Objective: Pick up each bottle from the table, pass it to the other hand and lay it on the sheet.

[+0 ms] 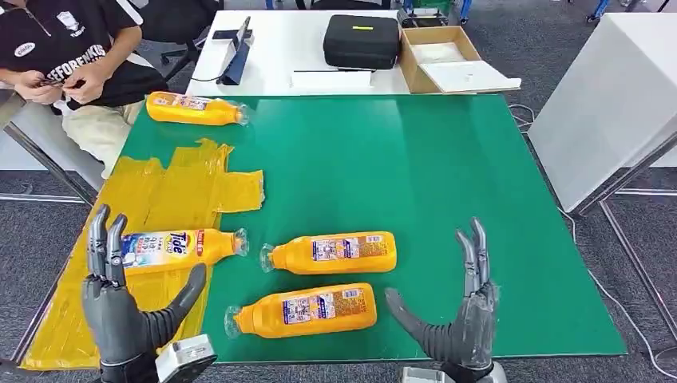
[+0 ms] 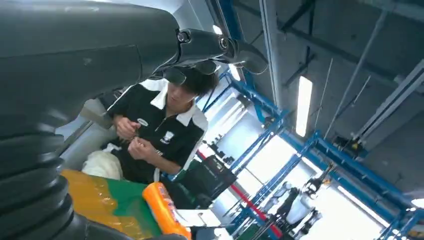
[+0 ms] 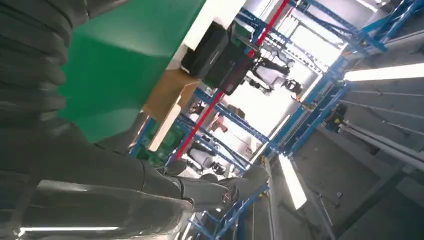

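I am standing at the near edge of the green table (image 1: 447, 199), the biggest thing before me, with the yellow sheet (image 1: 172, 187) spread over its left part and hanging past the near-left corner. Four orange bottles are lying on their sides. One bottle on the sheet (image 1: 177, 246) is resting near my left hand, its cap pointing right. A far bottle (image 1: 194, 108) is lying at the far-left edge of the green, off the sheet, close to a seated person in a black shirt (image 1: 64, 48).

The two that matter next are on bare green between my hands — the middle bottle (image 1: 333, 253) and, closer to me, the nearest bottle (image 1: 303, 309). Both are lying with the long axis running left to right, caps toward the sheet, bases toward my right side.

I am holding my right hand (image 1: 459, 319) up with fingers spread and nothing in it, thumb reaching toward the nearest bottle's base, just beside it but apart. My left hand (image 1: 128, 307) is likewise empty with fingers apart, raised over the sheet's near part.

I judge the right hand the nearer one for the nearest bottle — the bottle is lying to its left, so a grasp across the short width, then a pass leftward, looks apt.
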You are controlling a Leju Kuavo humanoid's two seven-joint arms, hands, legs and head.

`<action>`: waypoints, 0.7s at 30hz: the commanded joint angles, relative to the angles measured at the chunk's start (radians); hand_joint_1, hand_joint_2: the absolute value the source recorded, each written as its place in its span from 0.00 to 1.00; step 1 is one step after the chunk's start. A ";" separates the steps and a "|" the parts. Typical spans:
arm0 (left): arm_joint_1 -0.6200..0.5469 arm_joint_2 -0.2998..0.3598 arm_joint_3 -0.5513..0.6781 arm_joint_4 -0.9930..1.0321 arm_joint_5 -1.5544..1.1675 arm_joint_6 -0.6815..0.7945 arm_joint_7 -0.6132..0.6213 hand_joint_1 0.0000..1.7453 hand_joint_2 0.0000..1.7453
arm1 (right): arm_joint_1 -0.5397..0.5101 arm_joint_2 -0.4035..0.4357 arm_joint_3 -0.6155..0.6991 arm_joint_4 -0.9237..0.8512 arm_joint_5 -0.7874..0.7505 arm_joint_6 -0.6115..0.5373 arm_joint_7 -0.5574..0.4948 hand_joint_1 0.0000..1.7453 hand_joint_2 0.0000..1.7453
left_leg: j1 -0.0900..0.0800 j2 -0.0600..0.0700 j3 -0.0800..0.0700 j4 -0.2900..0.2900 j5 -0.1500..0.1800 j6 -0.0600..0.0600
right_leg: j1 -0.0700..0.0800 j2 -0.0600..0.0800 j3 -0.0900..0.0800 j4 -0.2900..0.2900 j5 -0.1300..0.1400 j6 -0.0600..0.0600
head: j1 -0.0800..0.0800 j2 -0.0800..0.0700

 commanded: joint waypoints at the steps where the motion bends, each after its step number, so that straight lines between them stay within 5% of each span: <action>1: -0.007 -0.002 -0.044 0.022 0.047 0.003 0.010 0.00 1.00 | -0.033 0.006 -0.075 0.081 0.194 0.003 0.121 0.00 1.00 | 0.002 0.000 0.005 -0.001 -0.002 -0.005 | 0.002 -0.001 0.006 -0.002 -0.001 -0.003 | 0.000 0.000; 8: -0.092 -0.035 -0.055 0.160 0.358 -0.155 -0.144 0.00 1.00 | -0.225 -0.018 -0.108 0.238 0.508 0.272 0.368 0.00 1.00 | 0.001 0.002 0.006 -0.002 0.000 -0.004 | 0.001 0.001 0.006 -0.003 0.001 -0.002 | 0.000 0.000; 21: -0.160 -0.046 -0.087 0.258 0.476 -0.239 -0.248 0.00 1.00 | -0.374 -0.041 -0.078 0.470 0.459 0.361 0.351 0.00 1.00 | 0.001 0.001 0.007 -0.002 0.002 -0.003 | 0.002 -0.001 0.009 -0.004 0.002 -0.003 | 0.000 0.000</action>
